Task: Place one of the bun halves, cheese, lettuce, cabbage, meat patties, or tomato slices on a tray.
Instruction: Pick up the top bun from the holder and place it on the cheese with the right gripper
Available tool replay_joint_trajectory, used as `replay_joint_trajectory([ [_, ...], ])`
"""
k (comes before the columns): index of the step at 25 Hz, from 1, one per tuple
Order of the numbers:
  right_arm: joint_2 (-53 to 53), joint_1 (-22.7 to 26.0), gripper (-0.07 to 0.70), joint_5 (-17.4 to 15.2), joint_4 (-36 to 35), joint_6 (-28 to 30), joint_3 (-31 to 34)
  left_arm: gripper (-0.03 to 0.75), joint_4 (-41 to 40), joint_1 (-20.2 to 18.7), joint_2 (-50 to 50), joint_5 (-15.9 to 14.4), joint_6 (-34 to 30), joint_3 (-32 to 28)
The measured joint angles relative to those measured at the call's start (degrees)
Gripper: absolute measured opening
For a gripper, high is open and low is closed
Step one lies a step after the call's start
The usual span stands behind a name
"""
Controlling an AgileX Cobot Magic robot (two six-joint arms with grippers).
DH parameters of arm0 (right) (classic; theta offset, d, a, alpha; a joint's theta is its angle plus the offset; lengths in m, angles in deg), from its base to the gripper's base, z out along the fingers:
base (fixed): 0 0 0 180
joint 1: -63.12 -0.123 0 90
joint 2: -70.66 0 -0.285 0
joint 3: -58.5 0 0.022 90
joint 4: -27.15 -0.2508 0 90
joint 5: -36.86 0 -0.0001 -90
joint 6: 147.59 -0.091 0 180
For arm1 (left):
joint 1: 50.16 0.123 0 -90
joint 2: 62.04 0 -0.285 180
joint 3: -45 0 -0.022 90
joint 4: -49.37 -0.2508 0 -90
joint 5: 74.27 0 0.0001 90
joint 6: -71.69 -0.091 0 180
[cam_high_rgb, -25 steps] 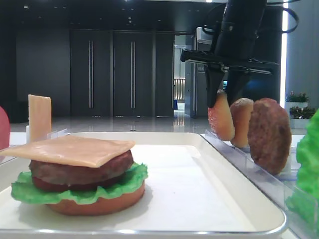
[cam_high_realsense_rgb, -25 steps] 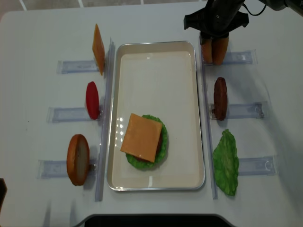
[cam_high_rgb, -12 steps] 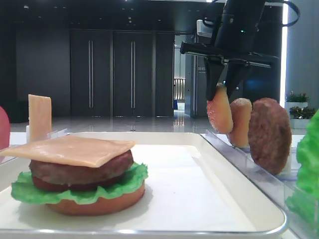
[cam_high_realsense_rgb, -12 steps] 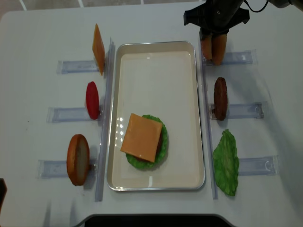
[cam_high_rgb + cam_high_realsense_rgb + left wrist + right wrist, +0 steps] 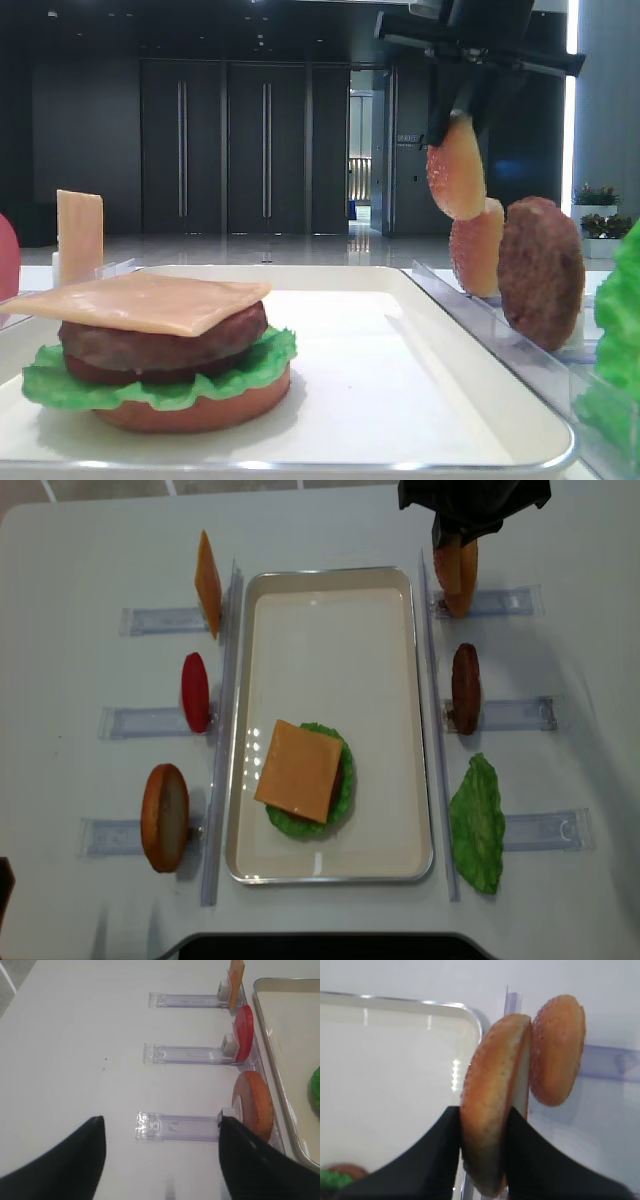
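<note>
Bun half (image 5: 490, 1125) on edge, upright, pinched in right hand (image 5: 482, 1155)

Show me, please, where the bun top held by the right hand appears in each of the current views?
Low exterior view: bun top upper right, raised above the second bun.
Right wrist: centre, clamped on edge.
Left wrist: not in it.
Overhead exterior: top right, under the dark right hand.
Shared landmark: the white tray.

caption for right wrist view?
Right gripper shut on a bun half, lifted beside a second bun, near the tray corner.
</note>
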Motion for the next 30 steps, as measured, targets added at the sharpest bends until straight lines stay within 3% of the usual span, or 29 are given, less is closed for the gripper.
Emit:
replay_joint_trajectory([
  [5, -6.25, -0.05, 0.191, -2.24, -7.11, 4.67, 4.68, 0.506, 0.0, 0.0, 0.0, 0.0, 0.0, 0.0],
  [12, -18.68, -0.05, 0.191, 1.78, -19.51, 12.64, 20.25, 0.438, 0.0, 0.0, 0.0, 0.0, 0.0, 0.0],
  [22, -34.64, -6.48, 0.19, 18.63, -46.83, 29.1, 45.09, 0.342, 0.0, 0.0, 0.0, 0.0, 0.0, 0.0],
  [30, -35.51, -16.3, 0.188, 28.76, -62.78, 39.77, 55.17, 0.265, 0.0, 0.0, 0.0, 0.0, 0.0, 0.0],
])
